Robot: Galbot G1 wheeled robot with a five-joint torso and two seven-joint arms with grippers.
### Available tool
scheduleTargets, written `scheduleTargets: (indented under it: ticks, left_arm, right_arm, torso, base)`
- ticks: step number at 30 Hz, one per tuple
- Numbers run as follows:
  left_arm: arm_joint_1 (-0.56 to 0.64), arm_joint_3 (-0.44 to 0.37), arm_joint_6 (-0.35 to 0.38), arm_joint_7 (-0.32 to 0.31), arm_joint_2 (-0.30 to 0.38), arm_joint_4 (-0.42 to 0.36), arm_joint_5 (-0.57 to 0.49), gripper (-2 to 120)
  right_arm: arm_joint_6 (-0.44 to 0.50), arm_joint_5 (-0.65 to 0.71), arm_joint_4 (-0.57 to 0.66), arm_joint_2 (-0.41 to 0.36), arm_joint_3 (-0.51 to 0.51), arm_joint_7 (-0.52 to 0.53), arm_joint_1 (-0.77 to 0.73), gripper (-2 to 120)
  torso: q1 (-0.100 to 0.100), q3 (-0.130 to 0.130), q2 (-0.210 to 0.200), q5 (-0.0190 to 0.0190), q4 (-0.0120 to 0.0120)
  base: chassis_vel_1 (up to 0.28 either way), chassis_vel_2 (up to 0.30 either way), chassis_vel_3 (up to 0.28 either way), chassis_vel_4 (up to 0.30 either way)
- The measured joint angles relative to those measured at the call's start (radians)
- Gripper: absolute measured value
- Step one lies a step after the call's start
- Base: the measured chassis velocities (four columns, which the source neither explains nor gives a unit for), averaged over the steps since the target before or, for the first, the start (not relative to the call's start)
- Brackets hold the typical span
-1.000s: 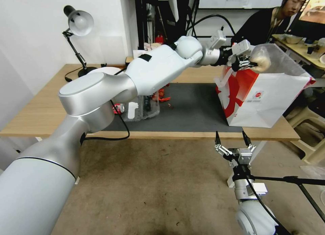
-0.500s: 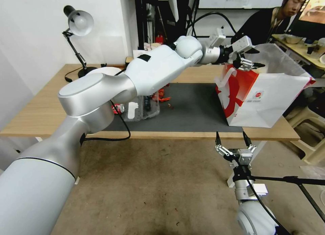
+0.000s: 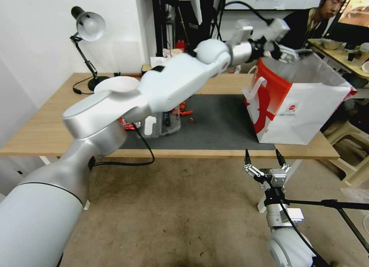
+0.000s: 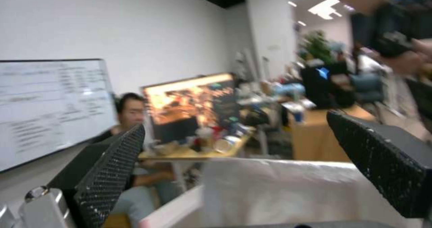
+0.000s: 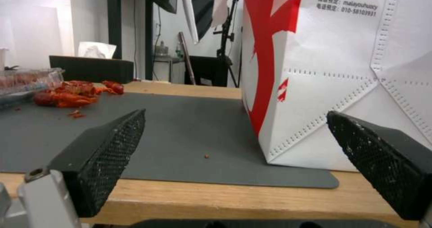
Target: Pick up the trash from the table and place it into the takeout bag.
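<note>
The takeout bag (image 3: 303,105) stands upright at the right end of the dark grey mat (image 3: 219,125) on the tabletop (image 3: 46,121), its mouth open and the clear plastic liner (image 3: 307,67) rising above the paper rim. The left tool (image 3: 286,52) hangs above the bag's far rim, its 2 fingers spread apart and nothing between them; in the left wrist view the liner (image 4: 288,184) lies just below the released left tool (image 4: 234,174). The right tool (image 3: 265,159) is parked below the tabletop's front edge, just in front of the bag, with its fingers apart and empty; the right wrist view shows the right tool (image 5: 234,167) facing the bag's white wall (image 5: 342,86). Remaining trash lies well to the left of the bag: small food leftovers (image 3: 184,110), red shell scraps that also show in the right wrist view (image 5: 72,93), a clear plastic takeout box, and a red can (image 3: 125,124) mostly hidden by the left arm. Judgement on handling: the box is probably light, thin-walled and slippery, so a grip across its body near the stiffer rim suits it. The can is likely light and rigid; take it across the round middle. The scraps are small, brittle and greasy, so pinch 1 clump at a time. The bag is light paper and may tip if its rim is pushed.
</note>
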Motion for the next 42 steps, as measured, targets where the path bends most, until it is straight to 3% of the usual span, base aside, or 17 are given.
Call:
scheduleTargets:
  ticks: [3, 4, 6, 8, 10, 12, 14, 17, 21, 27, 31, 33, 42]
  left_arm:
    - [0.051, -0.041, -0.008, -0.099, 0.056, -0.057, 0.002, 100]
    - [0.051, -0.041, -0.008, -0.099, 0.056, -0.057, 0.002, 100]
    - [0.087, -0.063, -0.007, -0.185, 0.101, -0.112, 0.008, 100]
    - [0.100, -0.070, -0.005, -0.209, 0.117, -0.131, 0.010, 100]
    - [0.152, -0.097, 0.010, -0.279, 0.173, -0.198, 0.022, 100]
    - [0.156, -0.099, 0.010, -0.283, 0.177, -0.203, 0.022, 100]
    - [0.216, -0.126, 0.024, -0.330, 0.233, -0.275, 0.030, 100]
    - [0.245, -0.142, 0.029, -0.348, 0.258, -0.309, 0.039, 100]
    - [0.331, -0.192, 0.035, -0.386, 0.351, -0.403, 0.071, 100]
    - [0.406, -0.254, 0.035, -0.395, 0.434, -0.464, 0.097, 100]
    - [0.486, -0.348, 0.036, -0.397, 0.506, -0.524, 0.107, 100]
    - [0.564, -0.432, 0.050, -0.408, 0.554, -0.577, 0.116, 100]
    - [0.775, -0.587, 0.077, -0.438, 0.633, -0.687, 0.170, 100]
  right_arm:
    - [-0.001, -0.002, 0.006, 0.002, 0.006, 0.002, -0.007, 100]
    - [-0.001, -0.002, 0.006, 0.002, 0.006, 0.002, -0.007, 100]
    - [-0.002, -0.003, 0.008, 0.003, 0.009, 0.003, -0.008, 100]
    - [-0.002, -0.003, 0.008, 0.003, 0.009, 0.004, -0.009, 100]
    - [-0.003, -0.003, 0.009, 0.003, 0.010, 0.004, -0.009, 100]
    - [-0.003, -0.003, 0.009, 0.003, 0.010, 0.004, -0.009, 100]
    - [-0.003, -0.003, 0.009, 0.003, 0.010, 0.004, -0.009, 100]
    - [-0.004, -0.004, 0.007, 0.004, 0.009, 0.005, -0.007, 100]
    - [-0.005, -0.007, 0.004, 0.009, 0.002, 0.004, -0.004, 100]
    - [-0.008, -0.008, 0.007, 0.010, 0.002, 0.005, -0.006, 100]
    - [-0.014, -0.009, 0.008, 0.011, 0.002, 0.007, -0.006, 100]
    - [-0.017, -0.011, 0.008, 0.011, -0.001, 0.008, -0.006, 100]
    - [-0.022, -0.018, 0.004, 0.013, -0.014, 0.008, 0.000, 100]
  torso:
    - [0.000, 0.000, 0.000, 0.0000, -0.0004]
    - [0.000, 0.000, 0.000, 0.0000, -0.0004]
    - [0.000, 0.000, 0.000, -0.0001, -0.0005]
    - [0.000, 0.000, 0.000, 0.0000, -0.0005]
    - [0.000, 0.000, 0.000, -0.0003, 0.0000]
    - [0.000, 0.000, 0.000, -0.0002, 0.0000]
    - [0.000, 0.000, 0.000, -0.0001, -0.0003]
    - [0.000, 0.000, 0.000, -0.0001, -0.0004]
    - [0.000, 0.000, 0.000, 0.0001, -0.0006]
    - [0.000, 0.000, 0.000, -0.0001, -0.0004]
    - [0.000, 0.000, 0.000, 0.0000, -0.0003]
    - [0.000, 0.000, 0.000, 0.0002, -0.0004]
    - [0.000, 0.000, 0.000, 0.0002, -0.0005]
  base:
    - [0.000, 0.000, 0.000, 0.000]
    - [0.000, 0.000, 0.000, 0.000]
    - [0.000, 0.000, 0.000, 0.000]
    - [0.000, 0.000, 0.000, 0.000]
    - [0.000, 0.000, 0.000, 0.000]
    - [0.000, 0.000, 0.000, 0.000]
    - [0.000, 0.000, 0.000, 0.000]
    - [0.000, 0.000, 0.000, 0.000]
    - [0.000, 0.000, 0.000, 0.000]
    - [0.000, 0.000, 0.000, 0.000]
    - [0.000, 0.000, 0.000, 0.000]
    - [0.000, 0.000, 0.000, 0.000]
    - [0.000, 0.000, 0.000, 0.000]
